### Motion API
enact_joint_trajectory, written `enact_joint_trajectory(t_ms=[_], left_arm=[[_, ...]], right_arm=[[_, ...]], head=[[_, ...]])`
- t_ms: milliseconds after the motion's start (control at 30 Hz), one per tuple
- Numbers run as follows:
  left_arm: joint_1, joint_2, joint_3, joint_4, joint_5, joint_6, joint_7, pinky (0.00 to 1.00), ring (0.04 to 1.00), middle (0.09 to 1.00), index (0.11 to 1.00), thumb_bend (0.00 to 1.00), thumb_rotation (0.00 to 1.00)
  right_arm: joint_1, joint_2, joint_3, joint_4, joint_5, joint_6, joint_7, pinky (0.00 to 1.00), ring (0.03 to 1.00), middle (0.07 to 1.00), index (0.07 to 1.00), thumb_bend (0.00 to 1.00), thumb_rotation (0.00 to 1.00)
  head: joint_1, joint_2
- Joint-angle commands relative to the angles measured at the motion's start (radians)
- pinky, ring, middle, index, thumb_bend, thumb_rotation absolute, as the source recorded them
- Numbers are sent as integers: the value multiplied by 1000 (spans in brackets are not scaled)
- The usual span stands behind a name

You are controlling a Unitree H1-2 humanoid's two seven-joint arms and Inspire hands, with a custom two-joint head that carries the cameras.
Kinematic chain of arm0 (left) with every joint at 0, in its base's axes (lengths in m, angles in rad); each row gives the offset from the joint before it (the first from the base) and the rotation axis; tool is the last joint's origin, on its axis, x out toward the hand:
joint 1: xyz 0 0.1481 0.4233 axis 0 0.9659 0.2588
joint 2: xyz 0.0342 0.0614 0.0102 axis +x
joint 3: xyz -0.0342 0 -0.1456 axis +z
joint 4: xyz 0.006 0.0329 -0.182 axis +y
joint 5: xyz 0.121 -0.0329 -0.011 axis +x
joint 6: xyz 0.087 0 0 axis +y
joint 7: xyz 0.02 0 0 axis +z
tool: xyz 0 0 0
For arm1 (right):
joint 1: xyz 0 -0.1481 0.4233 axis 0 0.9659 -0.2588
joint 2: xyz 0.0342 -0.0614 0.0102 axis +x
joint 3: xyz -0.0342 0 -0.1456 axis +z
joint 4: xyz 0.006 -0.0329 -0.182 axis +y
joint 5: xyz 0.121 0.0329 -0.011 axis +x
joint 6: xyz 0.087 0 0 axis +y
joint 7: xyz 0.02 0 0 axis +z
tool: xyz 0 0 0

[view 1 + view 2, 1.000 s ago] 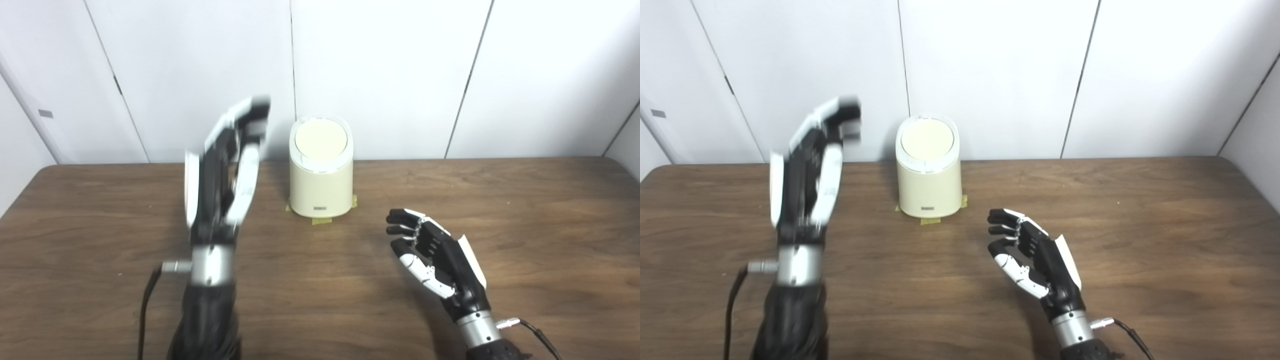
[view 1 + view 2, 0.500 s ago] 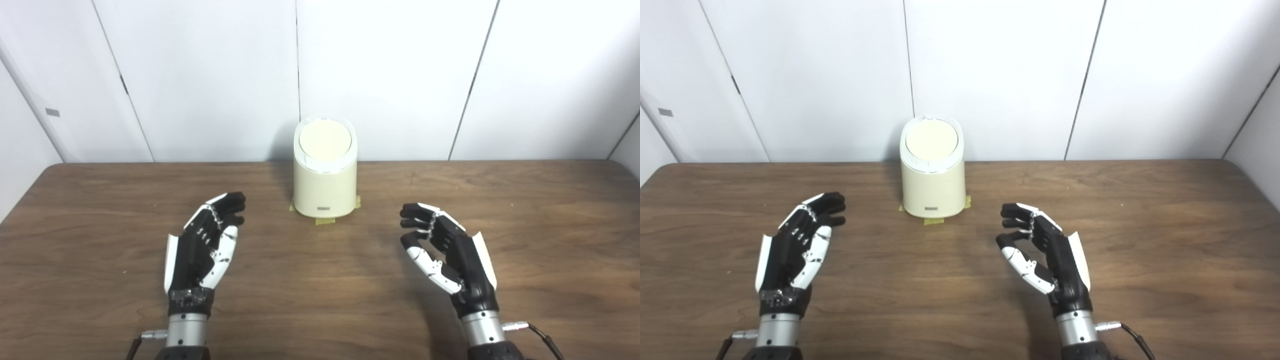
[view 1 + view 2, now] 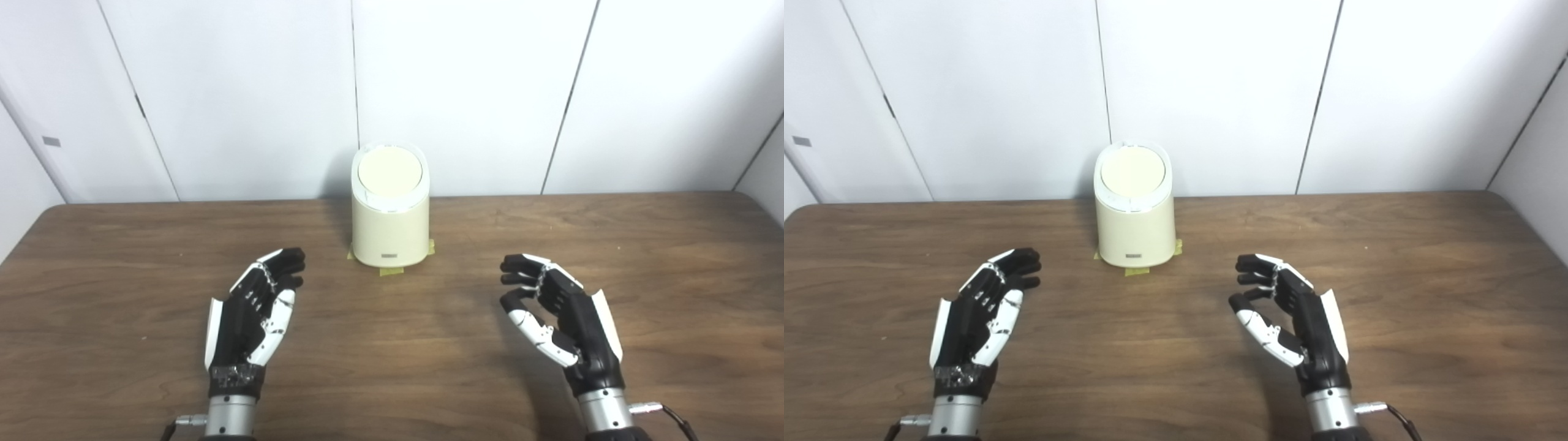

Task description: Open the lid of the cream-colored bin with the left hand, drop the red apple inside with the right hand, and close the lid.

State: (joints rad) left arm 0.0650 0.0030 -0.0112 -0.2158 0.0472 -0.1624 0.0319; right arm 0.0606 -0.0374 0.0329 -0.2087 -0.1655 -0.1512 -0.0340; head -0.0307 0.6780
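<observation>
Both the left hand (image 3: 254,318) and right hand (image 3: 560,321) hover empty, fingers half curled; the cream-colored bin (image 3: 390,208) stands lidded at the surface's far edge. No apple shows, so the drop risks stalling

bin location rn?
The cream-colored bin stands at the table's far middle against the wall, lid shut, beyond both hands.

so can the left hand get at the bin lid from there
Probably yes: the left hand is half open and holds nothing, and only bare table lies between it and the closed lid of the bin.
</observation>
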Motion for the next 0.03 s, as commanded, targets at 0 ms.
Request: enact_joint_trajectory(t_ms=[0], left_arm=[[35, 4, -1, -43, 18, -10, 0, 705, 761, 760, 721, 253, 448]], right_arm=[[3, -14, -6, -43, 6, -50, 2, 576, 673, 697, 679, 266, 366]], head=[[0, 8]])
